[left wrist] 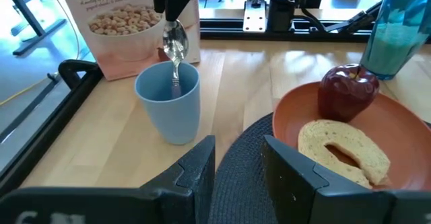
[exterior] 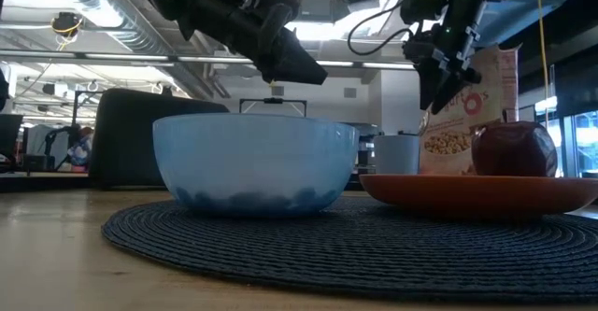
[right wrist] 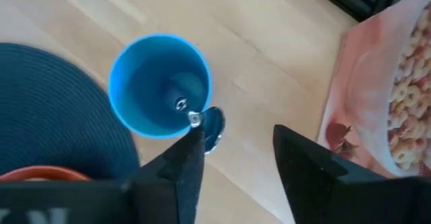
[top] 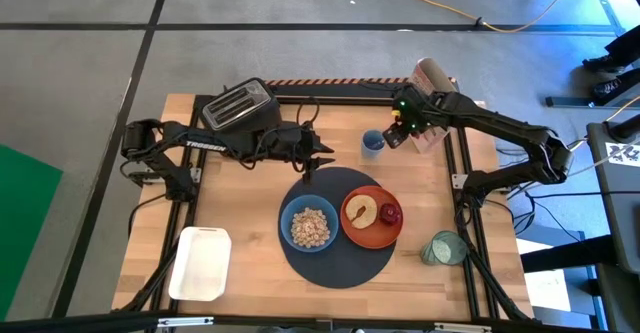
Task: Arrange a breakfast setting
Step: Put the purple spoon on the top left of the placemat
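Standing nearly upright, the metal spoon point(left wrist: 175, 52) has its handle down inside the blue cup point(left wrist: 168, 103) and its bowl end up above the rim, so its long axis runs close to vertical. The right gripper point(right wrist: 232, 160) hangs directly over the cup with its fingers parted, the spoon's top just beside one finger; whether it touches cannot be told. The cup sits on the wooden table point(top: 250, 273) beside the cereal box point(left wrist: 128, 19), just off the edge of the round dark-navy placemat point(top: 335, 268). On the mat are the light-blue bowl point(top: 309, 226) of cereal and the orange-red plate point(top: 372, 235), carrying toast point(left wrist: 343, 150) and a red apple point(left wrist: 349, 93). The left gripper point(left wrist: 239, 160) waits near the mat's far edge, open and empty. A toaster point(top: 238, 105), a white tray point(top: 200, 263) and a green-tinted glass point(top: 443, 248) stand around; behind is an office with ceiling ducts
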You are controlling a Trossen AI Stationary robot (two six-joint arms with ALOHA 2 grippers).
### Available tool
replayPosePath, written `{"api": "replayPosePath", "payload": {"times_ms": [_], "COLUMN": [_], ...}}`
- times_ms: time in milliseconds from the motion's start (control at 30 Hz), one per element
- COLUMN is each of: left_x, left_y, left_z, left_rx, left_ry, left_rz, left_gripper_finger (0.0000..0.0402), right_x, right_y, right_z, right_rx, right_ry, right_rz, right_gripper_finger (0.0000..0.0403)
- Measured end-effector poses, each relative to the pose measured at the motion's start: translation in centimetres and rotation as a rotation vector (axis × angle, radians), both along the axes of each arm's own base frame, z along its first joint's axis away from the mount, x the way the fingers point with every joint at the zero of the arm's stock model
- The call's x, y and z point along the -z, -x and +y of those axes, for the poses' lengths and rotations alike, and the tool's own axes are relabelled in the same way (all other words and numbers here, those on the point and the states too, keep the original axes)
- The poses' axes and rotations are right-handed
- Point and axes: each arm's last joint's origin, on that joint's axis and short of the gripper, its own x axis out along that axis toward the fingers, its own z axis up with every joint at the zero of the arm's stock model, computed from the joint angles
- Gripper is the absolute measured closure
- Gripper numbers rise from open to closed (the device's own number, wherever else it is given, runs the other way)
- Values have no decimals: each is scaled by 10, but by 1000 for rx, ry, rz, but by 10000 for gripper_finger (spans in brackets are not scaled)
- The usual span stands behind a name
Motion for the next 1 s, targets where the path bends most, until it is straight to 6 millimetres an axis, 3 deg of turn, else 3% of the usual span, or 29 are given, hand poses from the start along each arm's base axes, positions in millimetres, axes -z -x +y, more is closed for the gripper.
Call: {"api": "replayPosePath", "payload": {"times_ms": [200,633,833,1000], "left_x": [0,0,0,0], "left_y": [0,0,0,0], "left_z": [0,0,0,0], "left_rx": [0,0,-2,-4], "left_ry": [0,0,-1,-2], "left_rz": [0,1,1,1], "left_gripper_finger": [285,285,285,285], "right_x": [0,-7,-32,-52], "right_y": [-1,-8,-11,-12], "right_z": [0,-2,0,0], "right_rx": [-54,-136,-78,-32], "right_ry": [6,16,146,151], "right_rz": [-3,-93,-68,-125], "right_gripper_finger": [244,181,197,208]}}
